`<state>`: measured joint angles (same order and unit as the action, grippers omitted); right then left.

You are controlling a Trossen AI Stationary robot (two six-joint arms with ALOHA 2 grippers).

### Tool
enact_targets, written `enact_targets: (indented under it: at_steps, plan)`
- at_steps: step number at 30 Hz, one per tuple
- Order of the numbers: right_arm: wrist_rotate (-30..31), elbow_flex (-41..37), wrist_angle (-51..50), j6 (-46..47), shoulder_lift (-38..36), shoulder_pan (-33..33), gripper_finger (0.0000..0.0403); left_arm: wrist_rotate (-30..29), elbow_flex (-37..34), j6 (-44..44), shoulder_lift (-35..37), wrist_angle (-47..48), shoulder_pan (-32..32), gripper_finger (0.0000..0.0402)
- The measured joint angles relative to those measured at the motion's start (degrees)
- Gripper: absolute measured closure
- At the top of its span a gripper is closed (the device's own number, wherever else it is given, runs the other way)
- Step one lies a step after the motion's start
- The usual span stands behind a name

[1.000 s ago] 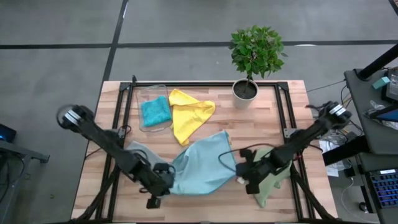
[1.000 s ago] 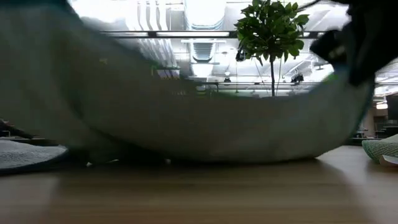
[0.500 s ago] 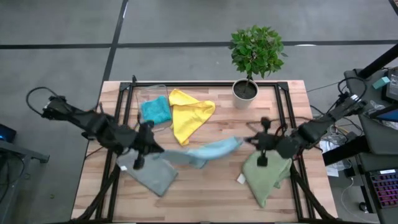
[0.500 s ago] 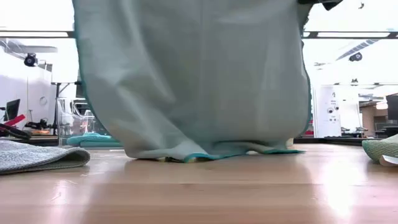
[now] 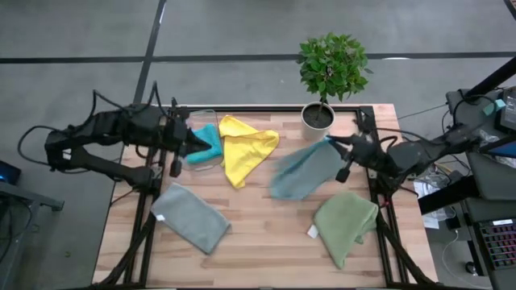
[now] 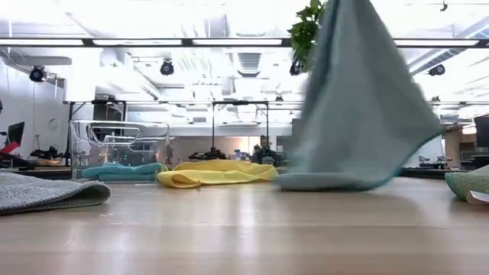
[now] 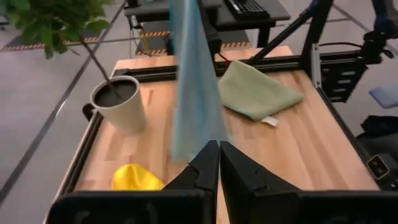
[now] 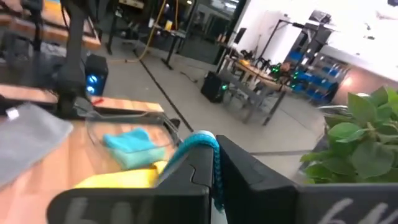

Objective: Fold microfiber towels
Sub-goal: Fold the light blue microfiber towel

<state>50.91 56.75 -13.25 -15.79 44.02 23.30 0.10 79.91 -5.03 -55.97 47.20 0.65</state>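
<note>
Right gripper (image 5: pixel 337 147) raised near the far right of the table (image 5: pixel 266 242), fingers clenched on one corner of the light blue towel (image 5: pixel 305 170); towel hanging from that corner (blurred in the high view), lower edge at or just above the wood in the low view, between the yellow towel (image 5: pixel 243 147) and the olive green towel (image 5: pixel 345 226). Left gripper (image 5: pixel 196 145) over the far left of the table beside the clear plastic bin (image 5: pixel 193 126), fingers pressed together on nothing. Teal towel (image 5: pixel 202 144) lying in the bin; yellow towel crumpled just beside it; grey towel (image 5: pixel 191 217) flat at the near left; olive green towel folded at the near right, white tag (image 5: pixel 310 232) at its edge. Potted plant (image 5: pixel 329 74) at the far edge, just behind the hanging towel.
</note>
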Motion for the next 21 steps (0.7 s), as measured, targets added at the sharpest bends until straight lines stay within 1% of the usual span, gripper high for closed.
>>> enact_targets:
  at_steps: [2, 5, 8, 10, 14, 16, 19, 21]
  plan:
    - [-1.07, 1.03, -4.14, 3.42, 0.38, 0.54, 0.0394, 1.0, -0.65, 0.15, -1.09, 0.13, -0.45, 0.0401]
    - [-1.68, 1.56, -9.11, 9.05, 1.51, 1.59, 0.0394, 1.4, -3.98, 0.96, -3.75, -1.09, -2.04, 0.0401]
    - [-2.21, 2.18, -12.95, 14.36, 3.35, 2.64, 0.0394, 1.42, -8.85, 1.65, -7.69, -7.09, -3.21, 0.0401]
    - [-4.31, 3.36, -14.38, 16.2, 4.77, 3.38, 0.0394, 1.41, -11.83, 1.63, -10.63, -12.27, -4.24, 0.0401]
    - [-11.73, 8.91, -15.1, 17.95, 9.51, 3.76, 0.0394, 1.53, -15.58, 1.72, -17.2, -24.19, -5.12, 0.0401]
    - [-16.72, 13.39, -18.33, 19.15, 12.51, 3.71, 0.0394, 1.71, -16.06, 2.07, -20.21, -29.75, -5.16, 0.0401]
    - [-26.12, 21.82, -25.64, 20.4, 17.59, 3.68, 0.0394, 5.87, -16.07, 1.7, -22.99, -36.1, -5.14, 0.0401]
    - [-28.25, 27.3, -30.65, 20.7, 20.99, 4.03, 0.0394, 9.85, -16.07, 1.64, -24.06, -39.38, -5.16, 0.04]
